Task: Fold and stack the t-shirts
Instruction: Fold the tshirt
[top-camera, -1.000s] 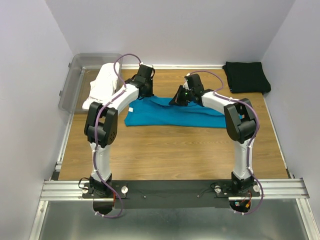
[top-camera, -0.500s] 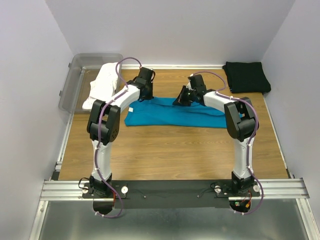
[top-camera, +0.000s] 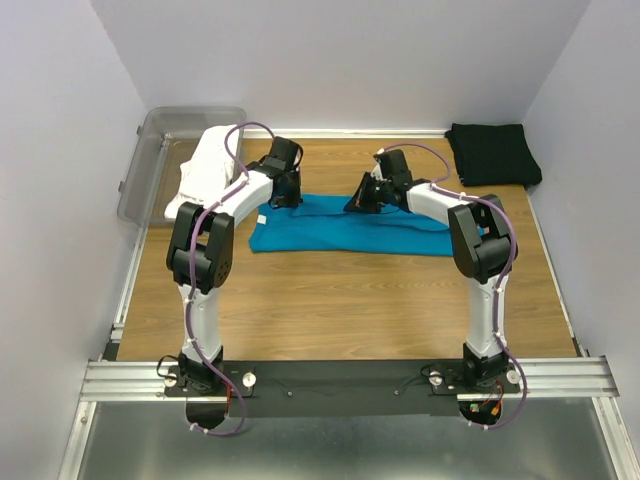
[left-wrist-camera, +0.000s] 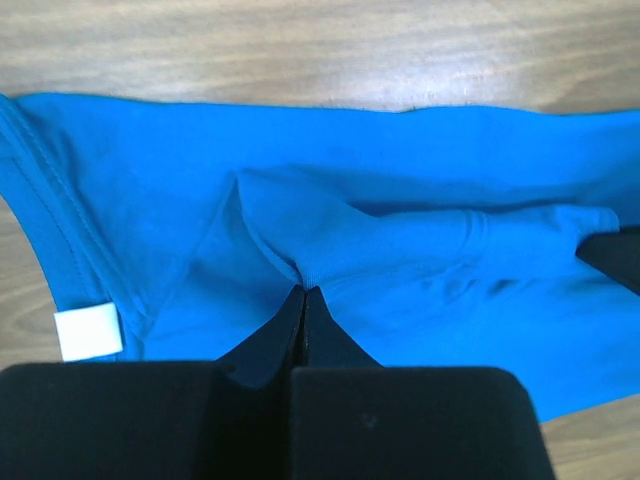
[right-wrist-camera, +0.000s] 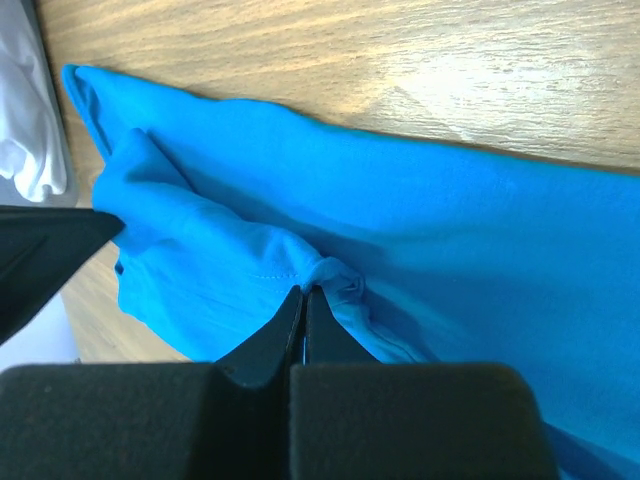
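White shirt (top-camera: 203, 168) lying in tub (top-camera: 148, 150), black shirt (top-camera: 492, 153) far right; left gripper (left-wrist-camera: 303, 292), right gripper (right-wrist-camera: 303, 292) reaching low, pinching blue shirt (top-camera: 345, 228).

You have the blue shirt (top-camera: 345, 228) lying as a long band across the middle of the wooden table (top-camera: 340, 300). Your left gripper (top-camera: 284, 196) is pinching a fold in from the shirt's far edge near its left end. Your right gripper (top-camera: 358, 204) is pinching the same fold, nearer the middle. The black shirt (top-camera: 492, 153) lies folded in the far right corner, well apart from the blue one. The white shirt (top-camera: 205, 168) is bunched at the far left, in the clear tub (top-camera: 148, 145).
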